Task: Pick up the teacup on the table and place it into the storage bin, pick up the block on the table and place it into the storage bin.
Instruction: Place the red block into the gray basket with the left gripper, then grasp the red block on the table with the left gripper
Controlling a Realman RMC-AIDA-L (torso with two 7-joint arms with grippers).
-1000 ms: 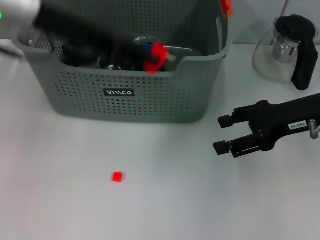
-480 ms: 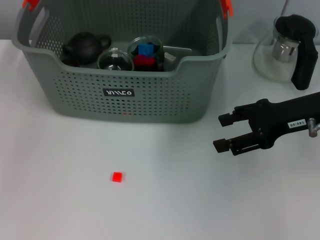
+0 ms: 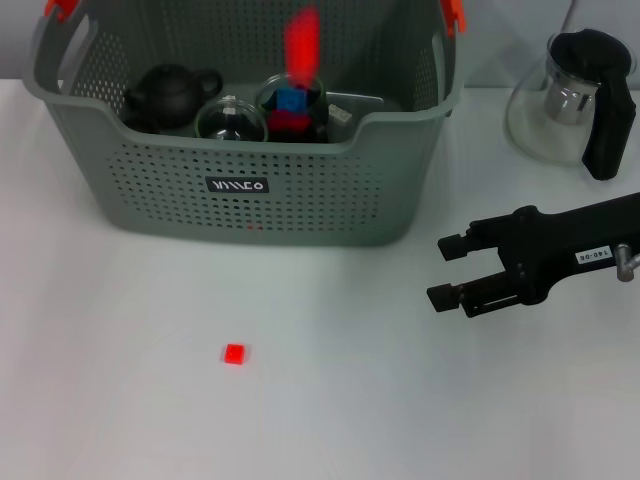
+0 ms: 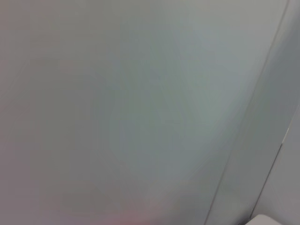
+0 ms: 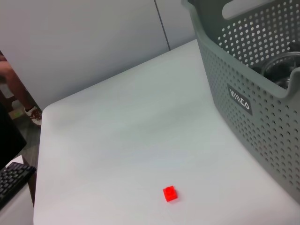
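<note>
Head view: we see the storage bin [image 3: 250, 150] at the back of the white desk [image 3: 120, 400], holding a dark teapot [image 3: 170, 95], a glass teacup [image 3: 230, 120] and coloured blocks [image 3: 291, 108]. A small red block [image 3: 234, 353] lies on the desk in front of the bin, well apart from it. The right tool [image 3: 448, 270] hovers at the right, fingers open and empty, near a glass teapot [image 3: 575, 95].

Left wrist view: only a blank surface; we cannot see the left tool.

Right wrist view: the red block [image 5: 170, 193] lies apart from the bin [image 5: 253, 93].
</note>
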